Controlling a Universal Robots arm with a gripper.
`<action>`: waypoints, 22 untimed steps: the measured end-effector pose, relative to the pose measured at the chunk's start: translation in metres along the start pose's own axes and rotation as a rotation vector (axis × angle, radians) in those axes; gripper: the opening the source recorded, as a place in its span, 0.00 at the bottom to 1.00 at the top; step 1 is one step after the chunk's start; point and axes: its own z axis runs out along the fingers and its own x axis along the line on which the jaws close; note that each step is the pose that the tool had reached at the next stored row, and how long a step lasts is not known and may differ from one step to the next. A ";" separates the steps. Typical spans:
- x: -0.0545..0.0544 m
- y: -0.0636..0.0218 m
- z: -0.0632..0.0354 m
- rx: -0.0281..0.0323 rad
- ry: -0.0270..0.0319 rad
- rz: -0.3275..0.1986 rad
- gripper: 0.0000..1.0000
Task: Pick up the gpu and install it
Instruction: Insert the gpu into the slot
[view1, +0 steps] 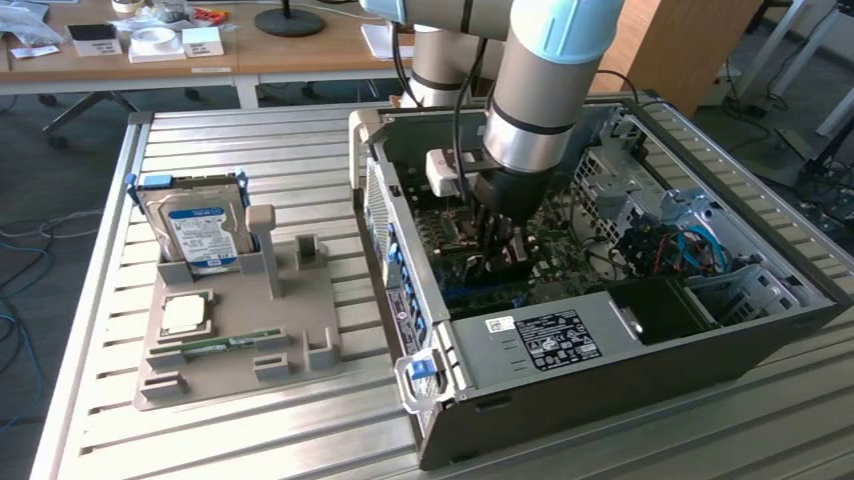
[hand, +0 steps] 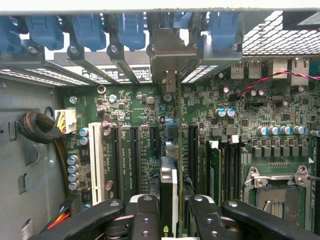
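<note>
Arm (view1: 541, 90) vertical, reaching down into case (view1: 667, 350); gripper (hand: 169, 210) clamped on gpu (hand: 168, 185), edge-on above motherboard (hand: 150, 115) slots.

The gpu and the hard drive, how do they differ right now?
The gpu stands edge-on between the gripper fingers, down inside the computer case over the motherboard slots; the hard drive stands free in the beige holder outside. The gpu is thin and dark; the hard drive is thicker, silver, blue-labelled. Both stand upright.

We see the gripper (hand: 170, 220) cut off at the frame edge. The gpu (hand: 170, 150) shows us just its thin edge.
</note>
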 end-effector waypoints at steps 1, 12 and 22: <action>0.000 0.0000 0.0000 0.0000 0.0000 0.000 0.27; 0.000 0.0000 0.0028 -0.0005 -0.0156 0.000 0.27; 0.000 0.0001 0.0053 -0.0006 -0.0155 0.000 0.27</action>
